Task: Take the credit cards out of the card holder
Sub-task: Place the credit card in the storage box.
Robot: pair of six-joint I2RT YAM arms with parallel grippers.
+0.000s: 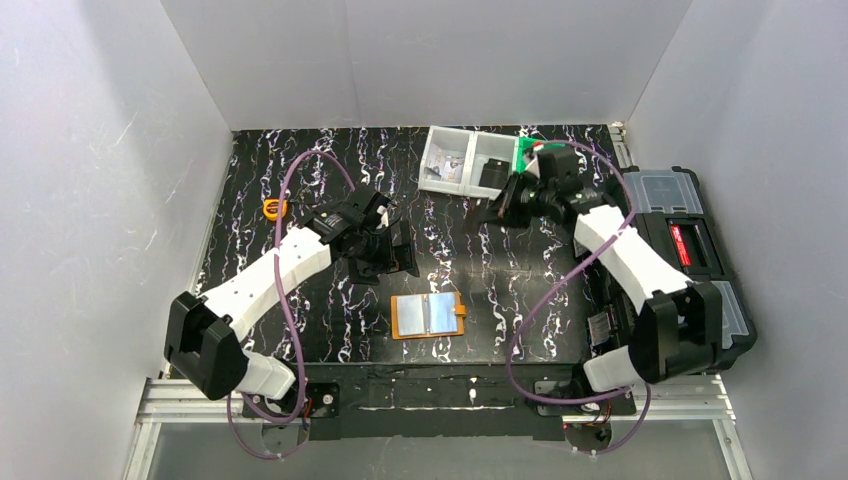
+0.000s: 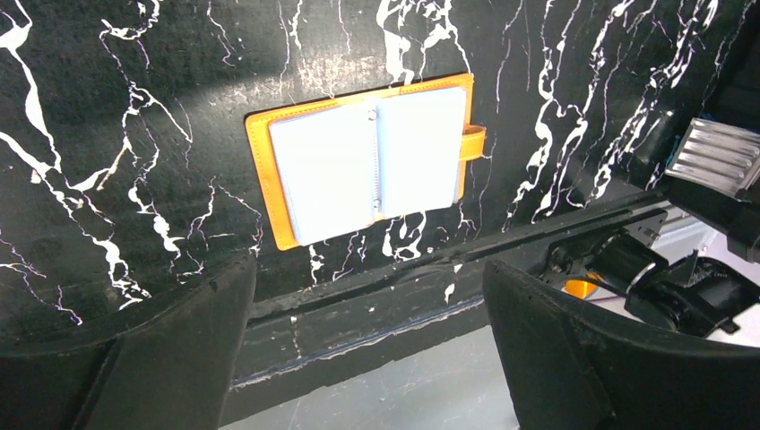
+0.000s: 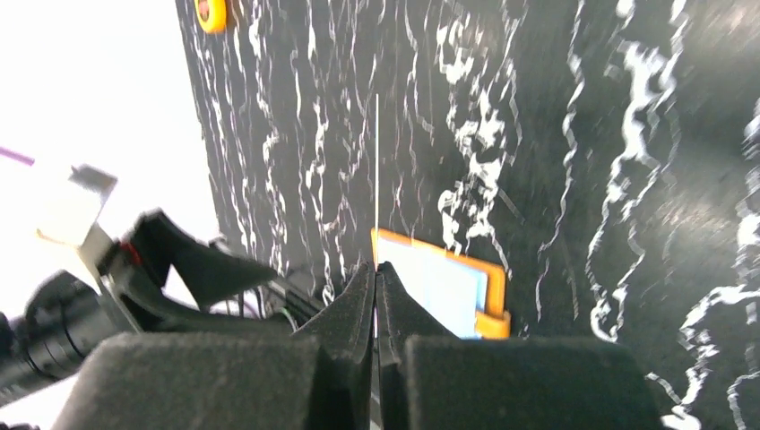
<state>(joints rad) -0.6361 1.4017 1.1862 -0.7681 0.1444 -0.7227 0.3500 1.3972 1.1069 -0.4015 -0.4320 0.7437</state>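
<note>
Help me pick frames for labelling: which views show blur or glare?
Right wrist: left side blown out white, black marbled table smeared, thin white card edge-on in shut jaws. Left wrist: open orange leather-like card holder sharp. Top external: even, sharp.

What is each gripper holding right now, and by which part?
Right gripper is shut on a credit card, seen edge-on, its fingers pinching one end. Left gripper is open, nothing held.
</note>
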